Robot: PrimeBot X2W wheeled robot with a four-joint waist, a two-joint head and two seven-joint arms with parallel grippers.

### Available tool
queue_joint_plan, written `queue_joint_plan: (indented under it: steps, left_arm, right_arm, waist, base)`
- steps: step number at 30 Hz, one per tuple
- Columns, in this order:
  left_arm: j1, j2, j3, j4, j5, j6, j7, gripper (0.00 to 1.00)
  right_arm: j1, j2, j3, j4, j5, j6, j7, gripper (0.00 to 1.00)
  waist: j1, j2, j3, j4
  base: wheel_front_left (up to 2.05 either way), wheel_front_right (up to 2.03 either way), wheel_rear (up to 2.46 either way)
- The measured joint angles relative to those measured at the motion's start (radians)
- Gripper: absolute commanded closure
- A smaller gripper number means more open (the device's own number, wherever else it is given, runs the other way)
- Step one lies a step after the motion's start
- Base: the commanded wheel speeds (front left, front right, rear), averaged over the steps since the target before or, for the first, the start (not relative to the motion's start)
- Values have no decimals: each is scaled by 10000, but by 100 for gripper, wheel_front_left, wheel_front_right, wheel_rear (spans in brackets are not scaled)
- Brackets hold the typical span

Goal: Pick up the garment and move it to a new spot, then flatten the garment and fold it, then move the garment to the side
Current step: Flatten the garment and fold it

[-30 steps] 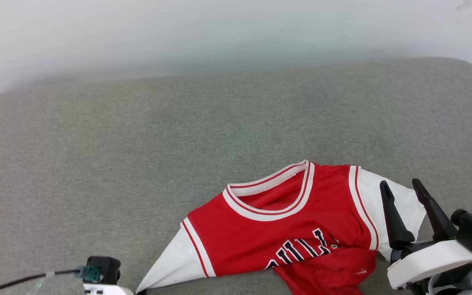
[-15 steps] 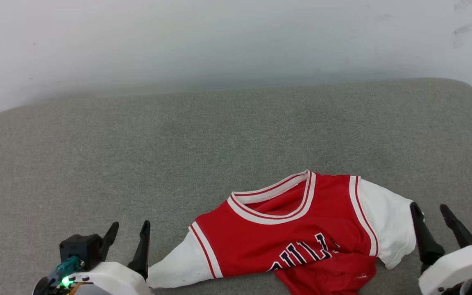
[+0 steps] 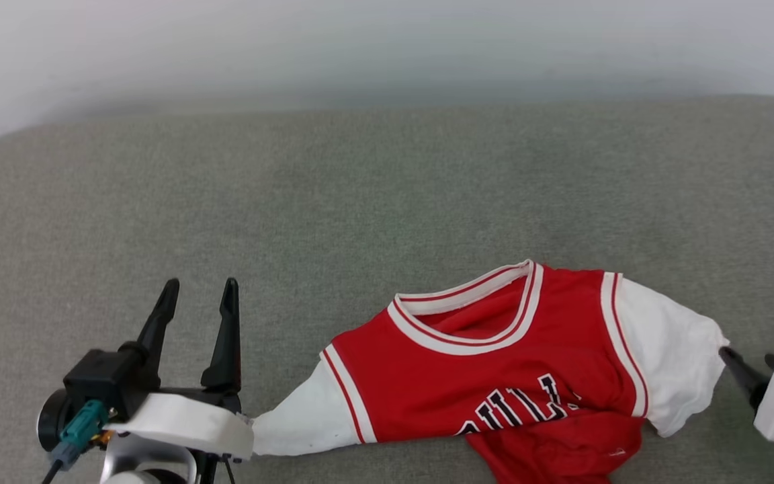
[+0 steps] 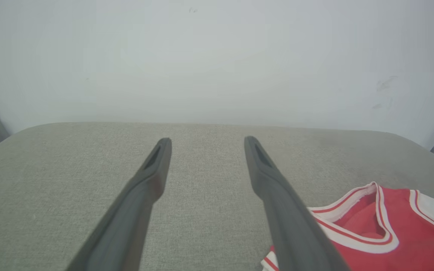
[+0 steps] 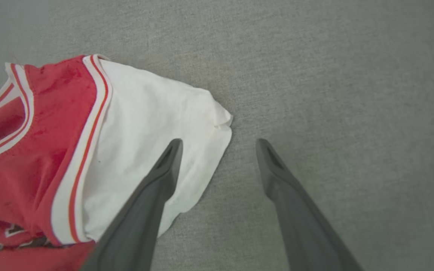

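Rumpled red jersey lies on the grey woven surface between left gripper and right gripper, both wide and empty; collar trim striped.

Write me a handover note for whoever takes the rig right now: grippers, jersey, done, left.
Jersey: lying free on the grey cushion, lower part bunched up below the lettering.
Left gripper: open, empty, beside one white sleeve.
Right gripper: open, empty, at the other sleeve's edge.
Done: jersey laid down, not yet flat.
Left: flatten, fold, move aside.
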State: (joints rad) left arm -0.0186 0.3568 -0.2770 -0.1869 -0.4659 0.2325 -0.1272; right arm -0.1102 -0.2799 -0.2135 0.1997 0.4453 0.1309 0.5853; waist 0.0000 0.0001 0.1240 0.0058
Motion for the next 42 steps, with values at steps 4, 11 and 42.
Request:
queue_joint_plan:
  steps: [4,11,42]
  left_arm:
    - [-296,-12,-12,-134,40,-56,-130,0]
    - [-794,-113,-94,48,0,-278,-270,0]
    - [313,1735,-951,671,-3528,-1662,5737,0]
  right_arm:
    - [-947,-395,355,464,29,0,736,0]
    - [-1958,-660,809,1453,-29,0,1605,0]
    - [-1863,-155,1906,539,128,0,2410,100]
  waist:
    - [0,0,513,193]
    - [1,0,1357,494]
    - [0,0,274,-487]
  base:
    - [0,0,0]
    - [0,0,0]
    - [0,0,0]
